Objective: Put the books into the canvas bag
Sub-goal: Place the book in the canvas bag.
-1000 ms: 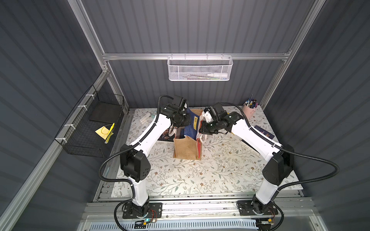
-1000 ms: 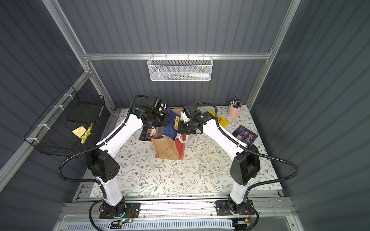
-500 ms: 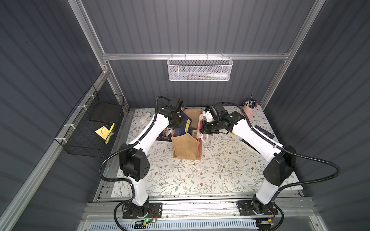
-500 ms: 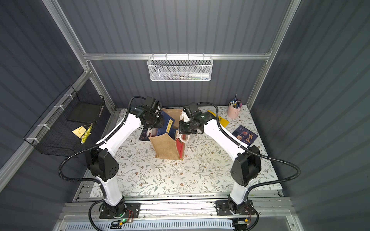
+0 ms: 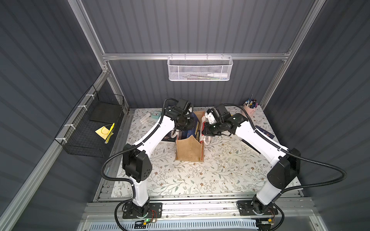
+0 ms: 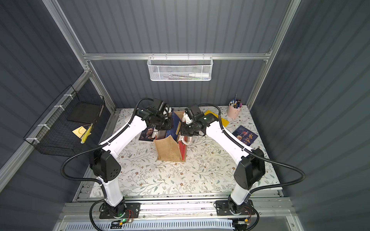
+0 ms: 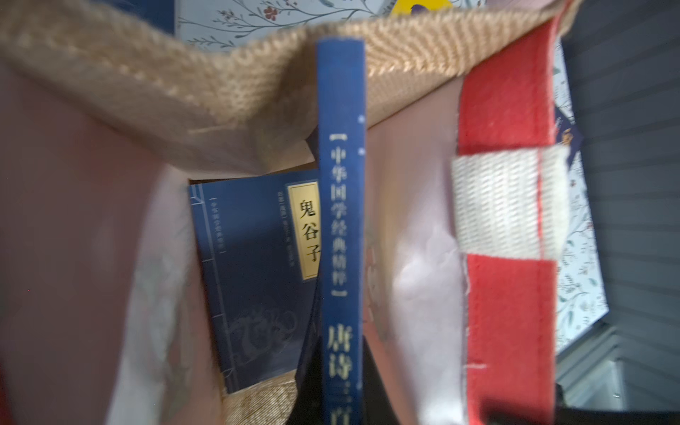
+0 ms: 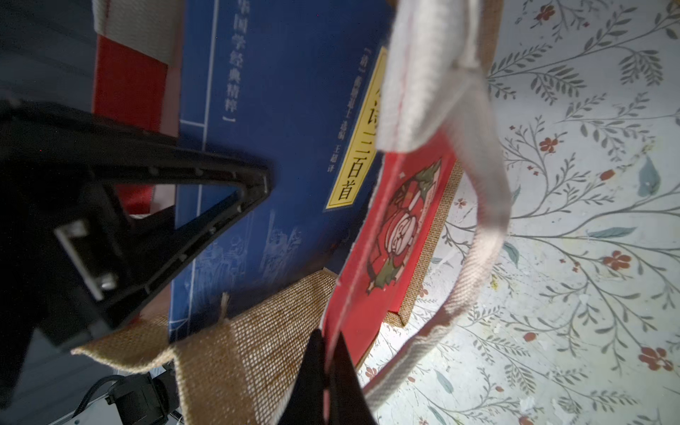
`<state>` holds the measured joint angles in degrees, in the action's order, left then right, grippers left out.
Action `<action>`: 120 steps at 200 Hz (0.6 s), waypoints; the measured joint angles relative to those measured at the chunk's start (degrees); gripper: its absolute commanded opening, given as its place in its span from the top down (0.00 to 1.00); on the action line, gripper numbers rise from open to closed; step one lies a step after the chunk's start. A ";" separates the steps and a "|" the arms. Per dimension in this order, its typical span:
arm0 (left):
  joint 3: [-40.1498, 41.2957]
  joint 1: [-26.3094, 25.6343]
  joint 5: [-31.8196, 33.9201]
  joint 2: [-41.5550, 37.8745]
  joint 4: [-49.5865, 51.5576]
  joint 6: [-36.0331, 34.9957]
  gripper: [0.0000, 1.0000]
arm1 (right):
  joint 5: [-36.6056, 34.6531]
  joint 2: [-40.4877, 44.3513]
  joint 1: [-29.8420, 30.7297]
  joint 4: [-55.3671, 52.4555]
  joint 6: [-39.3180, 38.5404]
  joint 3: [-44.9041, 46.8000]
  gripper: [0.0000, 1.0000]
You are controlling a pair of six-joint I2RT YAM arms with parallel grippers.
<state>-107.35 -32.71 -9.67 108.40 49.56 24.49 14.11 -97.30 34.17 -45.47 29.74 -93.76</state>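
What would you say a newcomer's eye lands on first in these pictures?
The boxy tan burlap bag with red stripes stands centrally on the floral-patterned table. The left gripper holds a navy blue paperback with a yellow title label partway into its mouth, while the right gripper, jaws shut, pinches its red-striped side wall.

Light source: overhead and diffuse. Both top views are evenly lit, with the floral tabletop (image 5: 200,176) bright and the grey walls (image 5: 200,26) dim.
Shadows: soft and faint on the tabletop.
Glare: a thin bright streak on the front rail (image 5: 190,201).
Distortion: wide-angle. The frame posts (image 5: 86,30) splay outward toward the corners.
Left wrist view: soft all over. Lettering on the navy book (image 7: 342,220) is readable but smeared. The inside of the canvas bag (image 7: 147,73) is pinkish and dim.
Right wrist view: the white handle (image 8: 441,92) near the lens is blurred and the tabletop print is sharp. There is a bright patch by the bag's base, and one side is in deep shade.
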 measured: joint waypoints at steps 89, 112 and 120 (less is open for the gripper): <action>12.76 3.19 -5.64 6.49 -12.81 5.73 1.00 | 1.60 0.00 -1.66 -0.52 -0.24 0.00 0.93; 12.81 3.52 -5.51 7.04 -12.74 5.49 0.95 | 2.12 0.00 -1.88 -0.50 -0.22 0.00 0.92; 12.81 3.52 -5.16 7.02 -12.68 5.33 0.84 | 2.21 0.00 -1.88 -0.46 -0.22 0.00 0.92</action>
<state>-94.54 -29.19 -14.83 115.42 36.88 29.82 16.32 -97.30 32.29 -45.93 29.52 -93.76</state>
